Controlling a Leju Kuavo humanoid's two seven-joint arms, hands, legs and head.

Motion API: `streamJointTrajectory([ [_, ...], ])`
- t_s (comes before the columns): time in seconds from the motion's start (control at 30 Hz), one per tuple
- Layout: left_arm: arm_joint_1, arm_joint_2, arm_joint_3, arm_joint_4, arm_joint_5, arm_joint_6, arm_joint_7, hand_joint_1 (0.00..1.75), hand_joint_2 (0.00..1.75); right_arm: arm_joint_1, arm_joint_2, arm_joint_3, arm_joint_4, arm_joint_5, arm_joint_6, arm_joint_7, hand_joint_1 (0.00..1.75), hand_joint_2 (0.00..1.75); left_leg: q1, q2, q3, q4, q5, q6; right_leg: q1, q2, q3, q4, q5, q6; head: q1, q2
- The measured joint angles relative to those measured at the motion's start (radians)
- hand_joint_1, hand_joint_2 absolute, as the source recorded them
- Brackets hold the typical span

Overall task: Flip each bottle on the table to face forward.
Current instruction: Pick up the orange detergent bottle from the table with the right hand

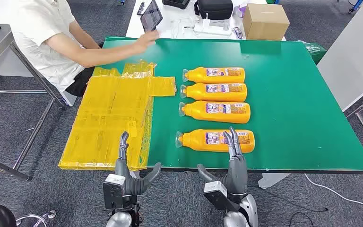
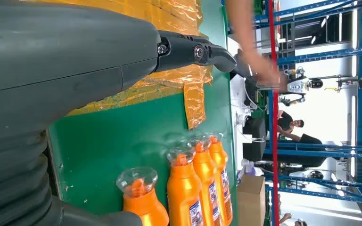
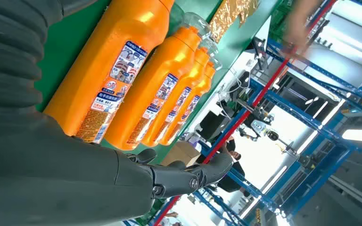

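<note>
Nearest the head camera, at the near table edge, the right hand stands upright with its fingers spread and held straight, holding nothing; their tips overlap the nearest orange plastic bottle with a clear cap. Whether they touch it cannot be told. At about nine o'clock from it, the left hand rises over the crinkled yellow plastic sheeting, fingers apart, thumb out to the side, also empty.

The nearest bottle lies on its side on the green table, cap toward nine o'clock, label up. At twelve o'clock from it lie three more orange bottles, a second, a third and a fourth, close together in a row, all with caps toward nine o'clock and labels showing. A gap separates the nearest from the rest.

Farther out, toward eleven o'clock, a person in a white shirt reaches a hand over the far table edge near a dark tablet. A brown cardboard box sits at one o'clock.

The risks, as a judgement: the rounded, glossy bottle may roll under a one-sided push and slip off the near edge, or bump the second bottle. The person's arm is close enough to the work area to be struck by a wide reach.
</note>
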Motion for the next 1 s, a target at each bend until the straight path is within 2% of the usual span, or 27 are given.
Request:
streamJointTrajectory([
  [0.4, -0.008, -0.004, -0.014, 0.008, 0.000, -0.018, 0.000, 0.00, 1.75, -0.050, -0.017, 0.002, 0.076, 0.086, 0.018, 0.081, 0.00, 1.75, 0.000, 0.000, 0.000, 0.000, 0.000, 0.000, 0.000, 0.000, 0.000, 0.000, 0.000, 0.000, 0.000, 0.000],
  [0.6, -0.018, -0.009, -0.020, 0.020, 0.010, -0.023, 0.000, 0.00, 1.75, -0.092, -0.055, 0.003, 0.111, 0.218, 0.031, 0.195, 0.00, 1.75, 0.000, 0.000, 0.000, 0.000, 0.000, 0.000, 0.000, 0.000, 0.000, 0.000, 0.000, 0.000, 0.000, 0.000],
  [1.0, -0.040, -0.021, -0.034, 0.047, 0.018, -0.033, 0.000, 0.00, 1.75, -0.171, -0.129, 0.014, 0.188, 0.413, 0.044, 0.324, 0.00, 1.75, 0.000, 0.000, 0.000, 0.000, 0.000, 0.001, 0.000, 0.000, 0.000, 0.000, 0.000, 0.000, 0.000, 0.000],
])
